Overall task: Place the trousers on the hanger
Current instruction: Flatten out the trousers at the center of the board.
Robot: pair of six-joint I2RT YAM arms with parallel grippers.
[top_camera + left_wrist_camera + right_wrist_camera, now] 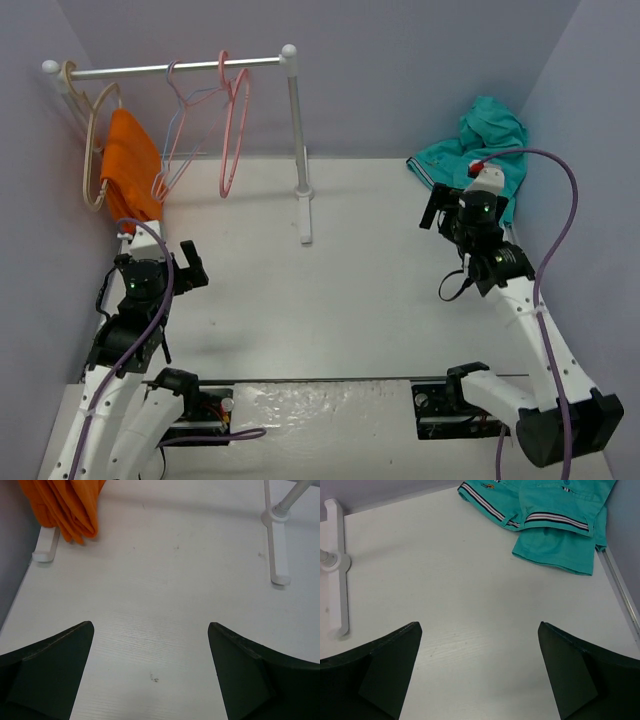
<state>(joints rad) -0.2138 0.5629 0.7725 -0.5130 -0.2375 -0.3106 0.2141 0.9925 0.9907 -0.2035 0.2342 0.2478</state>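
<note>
Quick rundown: the trousers (487,140) are bunched up in the far right corner of the table (350,290), partly riding up the wall there. The right gripper (480,625) hangs just short of them, jaws spread wide with nothing between them. From its wrist camera the striped cuffs lie ahead and off to the right, not touching either finger. The hanger (236,125), the salmon-pink one, is hooked on the white rail (170,69) at the far left, well apart from the trousers. The left gripper (151,626) is wide open too and empty, over bare tabletop. An orange cloth (70,505) is ahead on its left and the rack's foot (277,545) ahead on its right.
</note>
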